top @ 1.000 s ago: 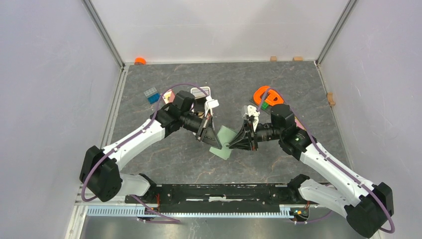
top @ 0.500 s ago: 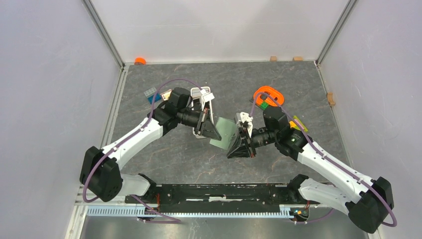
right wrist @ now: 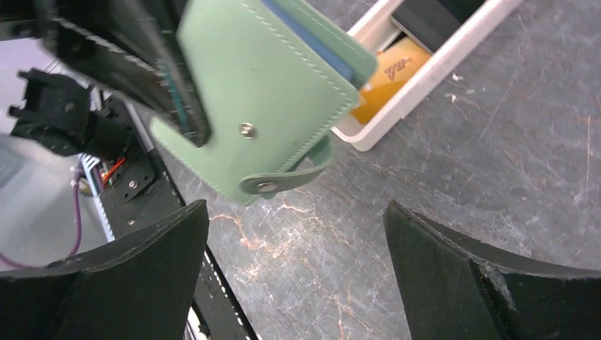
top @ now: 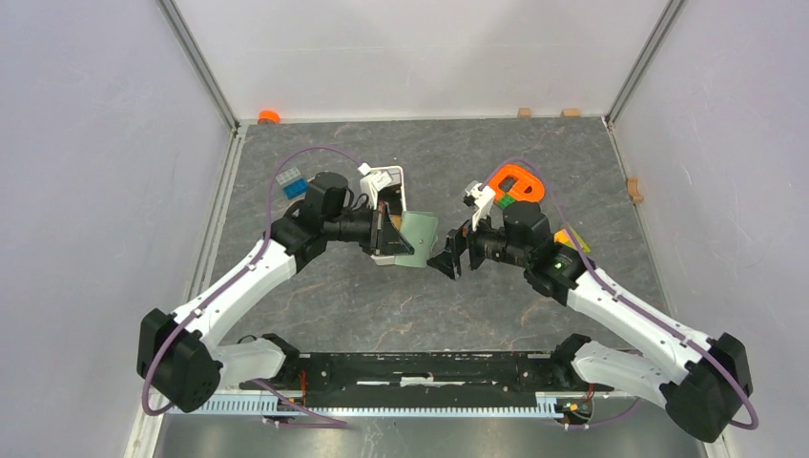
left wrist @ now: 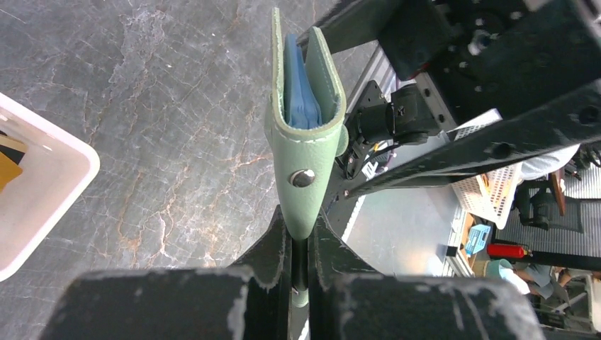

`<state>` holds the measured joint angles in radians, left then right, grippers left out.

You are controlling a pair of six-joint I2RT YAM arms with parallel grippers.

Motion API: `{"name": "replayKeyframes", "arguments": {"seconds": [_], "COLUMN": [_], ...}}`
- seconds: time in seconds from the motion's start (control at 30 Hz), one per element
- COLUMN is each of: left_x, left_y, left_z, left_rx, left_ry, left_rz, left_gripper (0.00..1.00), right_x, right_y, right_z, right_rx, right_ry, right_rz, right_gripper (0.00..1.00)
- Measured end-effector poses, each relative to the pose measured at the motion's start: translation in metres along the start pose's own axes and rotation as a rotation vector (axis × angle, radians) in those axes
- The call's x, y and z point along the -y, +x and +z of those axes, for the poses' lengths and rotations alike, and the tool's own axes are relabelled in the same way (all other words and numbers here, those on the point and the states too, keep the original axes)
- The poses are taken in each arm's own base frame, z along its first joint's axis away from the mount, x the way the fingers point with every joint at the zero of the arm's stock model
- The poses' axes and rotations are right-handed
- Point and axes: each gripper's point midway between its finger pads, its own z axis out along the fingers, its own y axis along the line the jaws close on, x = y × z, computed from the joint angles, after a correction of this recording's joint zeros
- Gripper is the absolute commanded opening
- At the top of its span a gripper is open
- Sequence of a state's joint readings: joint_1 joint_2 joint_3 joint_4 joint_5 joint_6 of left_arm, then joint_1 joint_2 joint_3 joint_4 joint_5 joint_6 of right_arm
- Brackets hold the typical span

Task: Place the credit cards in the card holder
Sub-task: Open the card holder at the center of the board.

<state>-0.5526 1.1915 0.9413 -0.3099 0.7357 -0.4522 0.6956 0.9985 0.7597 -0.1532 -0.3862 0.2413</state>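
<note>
Sage-green card holder [top: 417, 230], one edge pinched in the left pincer [left wrist: 299, 237], is held off the grey surface [right wrist: 496, 177] beside the white tray [right wrist: 448, 57] holding credit cards [right wrist: 386, 67]; right pincer [right wrist: 295, 209] is spread wide, just clear of it.

A robotics lab: a test cell built round a table [top: 382, 296] topped in grey marble-look sheet. Plain white walls [top: 95, 143] on metal posts [top: 196, 62] close the table in on three sides. Two white-and-black arms [top: 248, 281] are bolted to a black rail [top: 420, 367] at the table's near edge, with purple cables [top: 320, 149] looping along them. Beyond that edge, the left wrist view shows a bare grey floor [left wrist: 404, 234], white perforated crates [left wrist: 489, 202] and a red fire extinguisher [left wrist: 507, 251].
</note>
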Motion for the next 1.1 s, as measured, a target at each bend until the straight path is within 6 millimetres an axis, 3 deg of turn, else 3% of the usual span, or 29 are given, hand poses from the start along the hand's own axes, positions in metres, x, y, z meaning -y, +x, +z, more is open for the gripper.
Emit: {"name": "replayKeyframes", "arguments": {"seconds": [0.2, 0.37, 0.43, 0.53, 0.7, 0.9, 1.03, 1.1], "left_x": [-0.004, -0.006, -0.008, -0.01, -0.011, -0.011, -0.005, -0.002], "left_y": [0.001, 0.001, 0.002, 0.003, 0.005, 0.012, 0.041, 0.065], "left_z": [0.002, 0.004, 0.005, 0.007, 0.008, 0.015, 0.029, 0.04], "left_rx": [0.007, 0.006, 0.002, -0.004, -0.009, -0.011, -0.027, -0.03], "left_ry": [-0.007, -0.009, -0.01, -0.013, -0.014, -0.011, -0.014, -0.007], "left_rz": [-0.001, -0.004, -0.013, -0.023, -0.035, -0.042, -0.053, -0.074], "left_gripper": [0.02, 0.02, 0.02, 0.02, 0.02, 0.02, 0.06, 0.09], "right_x": [0.016, 0.021, 0.023, 0.025, 0.028, 0.035, 0.041, 0.044], "right_y": [0.019, 0.002, -0.003, -0.007, -0.004, 0.028, 0.06, 0.074], "right_z": [0.014, 0.016, 0.016, 0.017, 0.017, 0.015, 0.008, 0.003], "right_rx": [0.009, 0.083, 0.106, 0.126, 0.124, 0.043, -0.035, -0.074], "right_ry": [0.074, 0.107, 0.116, 0.127, 0.144, 0.176, 0.218, 0.241], "right_rz": [0.128, 0.152, 0.158, 0.164, 0.179, 0.201, 0.224, 0.231], "right_gripper": [0.95, 0.88, 0.8, 0.61, 0.38, 0.16, 0.02, 0.0]}}
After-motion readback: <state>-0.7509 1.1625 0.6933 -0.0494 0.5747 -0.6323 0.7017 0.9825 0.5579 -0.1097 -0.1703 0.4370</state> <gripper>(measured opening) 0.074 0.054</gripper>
